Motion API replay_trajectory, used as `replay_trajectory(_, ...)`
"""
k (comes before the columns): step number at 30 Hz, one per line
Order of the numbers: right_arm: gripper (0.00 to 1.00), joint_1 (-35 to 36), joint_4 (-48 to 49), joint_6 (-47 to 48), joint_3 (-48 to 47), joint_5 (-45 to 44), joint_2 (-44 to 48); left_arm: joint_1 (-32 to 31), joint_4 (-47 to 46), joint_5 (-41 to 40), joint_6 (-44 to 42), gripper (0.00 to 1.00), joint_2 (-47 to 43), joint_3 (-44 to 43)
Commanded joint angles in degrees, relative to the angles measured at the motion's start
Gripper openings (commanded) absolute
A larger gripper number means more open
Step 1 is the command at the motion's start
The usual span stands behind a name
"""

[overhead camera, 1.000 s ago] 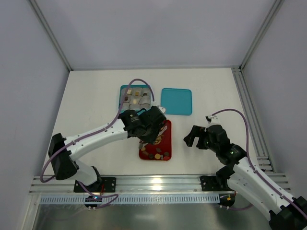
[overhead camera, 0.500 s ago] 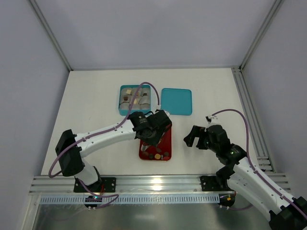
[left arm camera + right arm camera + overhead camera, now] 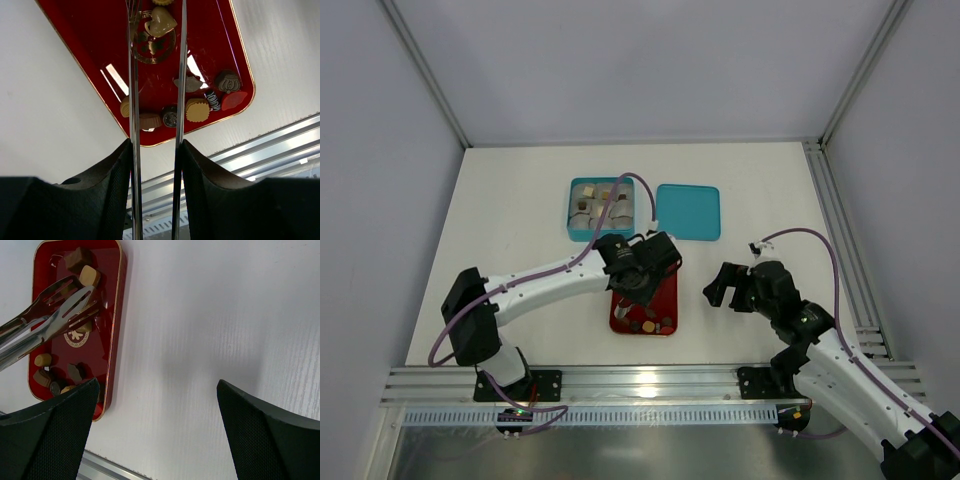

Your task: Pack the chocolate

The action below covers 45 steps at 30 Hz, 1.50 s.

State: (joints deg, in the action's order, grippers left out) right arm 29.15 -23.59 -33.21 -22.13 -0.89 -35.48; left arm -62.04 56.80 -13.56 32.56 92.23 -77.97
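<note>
Several small pieces of chocolate [image 3: 197, 110] lie in the red tray [image 3: 671, 292], most at its near end; a tan heart-shaped chocolate [image 3: 161, 22] sits by the gold emblem. My left gripper [image 3: 638, 275] hovers over the tray's far half, shut on metal tongs [image 3: 179, 100]. The tongs' slotted heads [image 3: 55, 315] hang over the tray [image 3: 107, 340] near tan and brown chocolate [image 3: 89, 275]; whether they hold a piece I cannot tell. My right gripper [image 3: 720, 283] stands open and empty over bare table, right of the tray.
A teal box [image 3: 570, 218] with pale paper cups, some holding pieces, stands beyond the tray. Its teal lid [image 3: 688, 212] lies flat to the right. An aluminium rail [image 3: 640, 380] runs along the near edge.
My left arm has come down a little, keeping the tongs over the red tray. The right arm has not moved.
</note>
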Motion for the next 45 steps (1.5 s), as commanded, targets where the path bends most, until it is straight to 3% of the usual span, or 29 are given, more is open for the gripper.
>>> replay_trajectory(1,1.00,0.21,0.66,-0.45,-0.28,-0.35,0.68,-0.71,-0.37,-1.64,-0.30,0.42,-0.47,-2.09)
replay_trajectory(13,1.00,0.12,1.18,-0.63,0.07,-0.17,0.59,-1.15,0.42,-1.47,-0.48,0.41,-0.20,-2.62)
replay_trajectory(32,1.00,0.21,1.45,-0.98,0.33,-0.08,0.50,-1.24,2.09,-3.40,-1.09,0.30,0.24,-4.38)
replay_trajectory(45,1.00,0.21,1.62,-1.15,0.51,-0.17,0.33,-1.24,3.23,-5.07,-1.62,0.29,-0.47,-5.79)
